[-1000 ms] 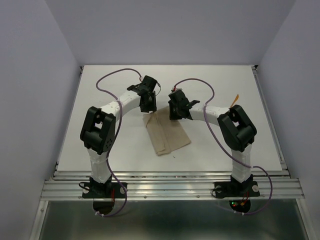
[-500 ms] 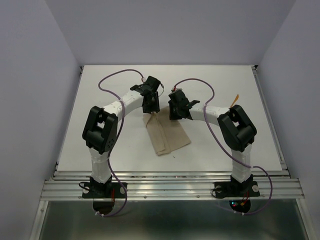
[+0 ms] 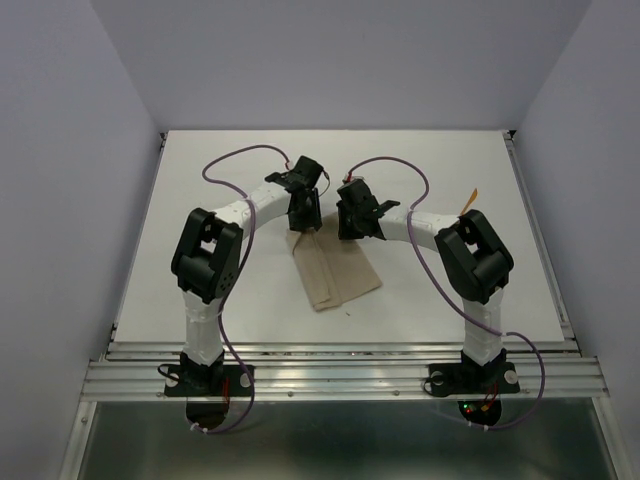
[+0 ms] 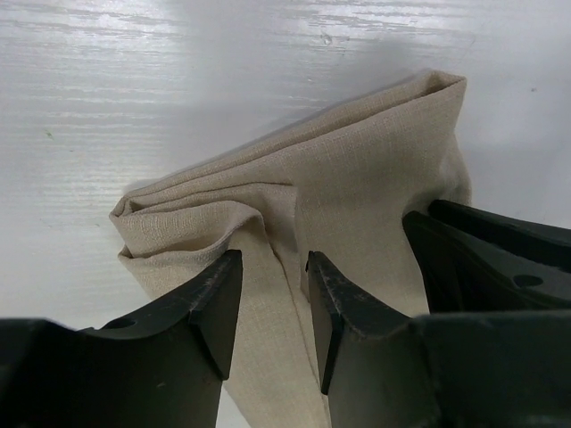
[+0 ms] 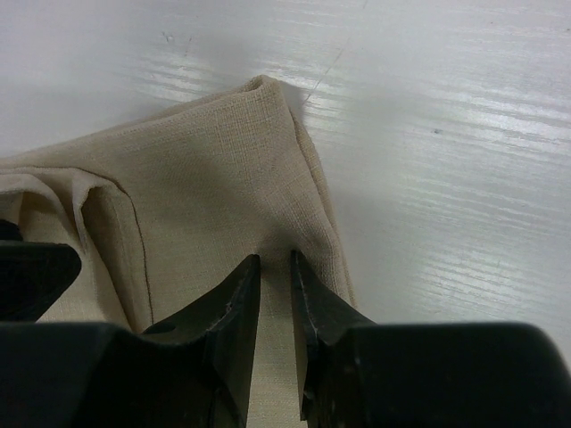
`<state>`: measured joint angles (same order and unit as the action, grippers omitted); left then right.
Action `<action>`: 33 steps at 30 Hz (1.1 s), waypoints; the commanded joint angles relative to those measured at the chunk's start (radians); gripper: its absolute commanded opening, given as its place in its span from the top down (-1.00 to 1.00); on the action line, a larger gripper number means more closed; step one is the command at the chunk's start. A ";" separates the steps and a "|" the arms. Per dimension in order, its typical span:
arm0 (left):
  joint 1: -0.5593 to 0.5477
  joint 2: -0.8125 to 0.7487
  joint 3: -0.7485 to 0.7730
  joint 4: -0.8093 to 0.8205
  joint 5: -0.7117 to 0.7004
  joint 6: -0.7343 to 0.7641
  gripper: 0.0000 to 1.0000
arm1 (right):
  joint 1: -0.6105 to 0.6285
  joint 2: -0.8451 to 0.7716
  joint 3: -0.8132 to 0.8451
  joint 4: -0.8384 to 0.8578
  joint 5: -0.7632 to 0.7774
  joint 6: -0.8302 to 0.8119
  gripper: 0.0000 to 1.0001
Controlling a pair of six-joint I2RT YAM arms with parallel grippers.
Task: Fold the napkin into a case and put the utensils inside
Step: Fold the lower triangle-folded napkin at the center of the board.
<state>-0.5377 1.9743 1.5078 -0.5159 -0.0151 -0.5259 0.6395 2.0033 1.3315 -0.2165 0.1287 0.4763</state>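
Note:
The napkin (image 3: 335, 268) lies folded into a tan oblong at the table's middle. In the left wrist view the napkin (image 4: 357, 196) shows loose layers at its left corner. My left gripper (image 4: 274, 267) is over its far left part, jaws a narrow gap apart astride a crease, not pinching. My right gripper (image 5: 275, 260) is at the far right corner of the napkin (image 5: 214, 169), jaws nearly closed with cloth puckered between the tips. In the top view the two grippers, left (image 3: 306, 222) and right (image 3: 350, 230), sit side by side. One orange utensil (image 3: 468, 201) lies far right, partly behind the right arm.
White table (image 3: 200, 260) with grey walls on three sides and a metal rail (image 3: 340, 372) along the near edge. Purple cables (image 3: 232, 160) loop over both arms. The right arm's elbow (image 3: 478, 255) stands beside the orange piece.
My left gripper has shifted a little to the right along the napkin's far edge. The right gripper and the napkin have stayed put.

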 commanded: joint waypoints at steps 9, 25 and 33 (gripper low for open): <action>-0.013 0.064 0.055 -0.010 -0.057 -0.031 0.18 | -0.004 0.003 -0.006 -0.023 -0.027 0.013 0.48; -0.016 0.098 0.111 -0.045 -0.097 -0.048 1.00 | -0.004 0.002 -0.025 -0.015 -0.041 0.018 0.48; -0.013 0.092 0.138 -0.056 -0.083 -0.083 1.00 | -0.004 -0.006 -0.046 -0.003 -0.054 0.024 0.48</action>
<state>-0.5484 2.0842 1.5909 -0.5484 -0.0837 -0.5858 0.6353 2.0014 1.3247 -0.2031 0.0956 0.4877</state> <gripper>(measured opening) 0.040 0.261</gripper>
